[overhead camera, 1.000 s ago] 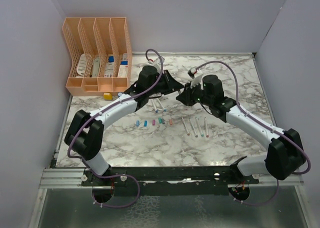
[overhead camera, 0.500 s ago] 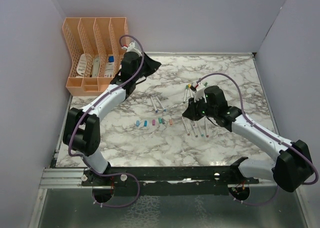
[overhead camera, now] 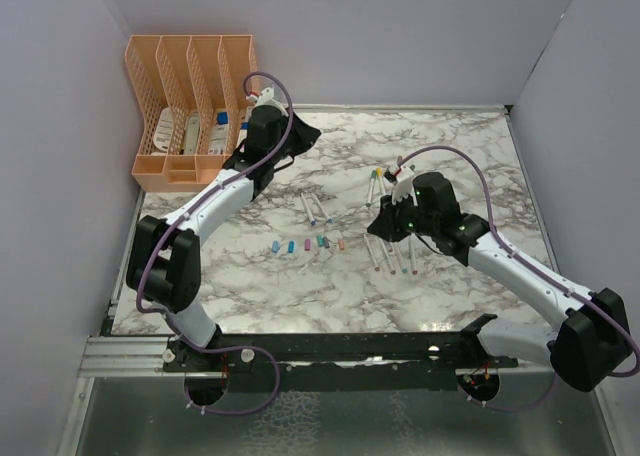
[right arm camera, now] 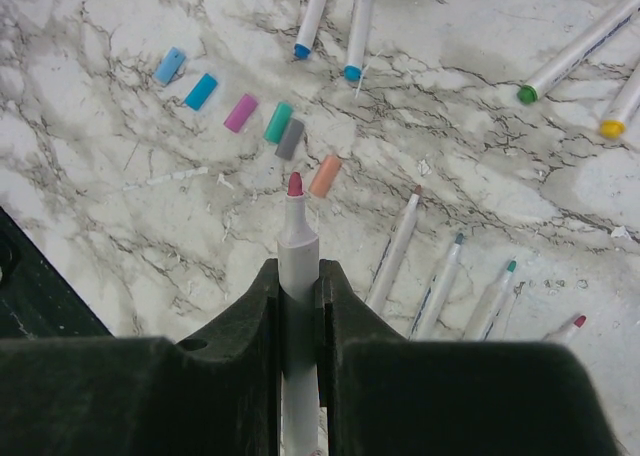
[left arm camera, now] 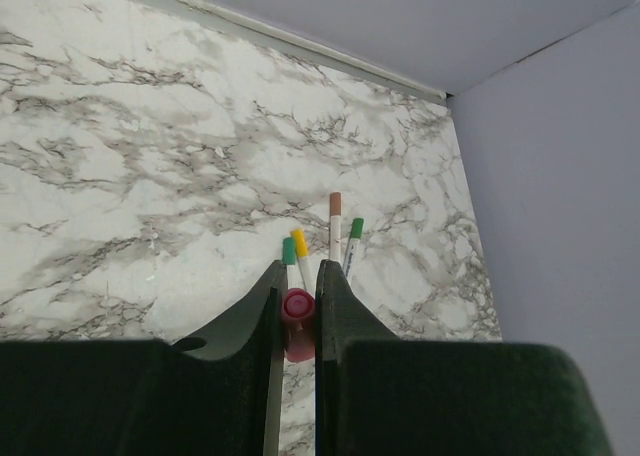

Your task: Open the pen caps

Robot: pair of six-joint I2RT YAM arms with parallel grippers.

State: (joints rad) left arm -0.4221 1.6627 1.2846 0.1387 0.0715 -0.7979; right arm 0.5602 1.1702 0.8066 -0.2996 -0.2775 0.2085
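My left gripper is shut on a pink pen cap; in the top view it hangs over the back left of the table. My right gripper, over the middle right, is shut on a pale grey pen whose red tip is bare. Several loose pen caps lie in a row. Several uncapped pens lie beside my right gripper. Capped pens with green and yellow ends lie further back. Two blue-ended pens lie at the middle.
An orange file organiser with small packets in it stands at the back left, close to my left arm. Pale walls close in the left, back and right of the marble table.
A second ago both grippers met over the middle back. They have pulled apart: the left swung back and left with the pink cap, the right came forward and right with the pen.
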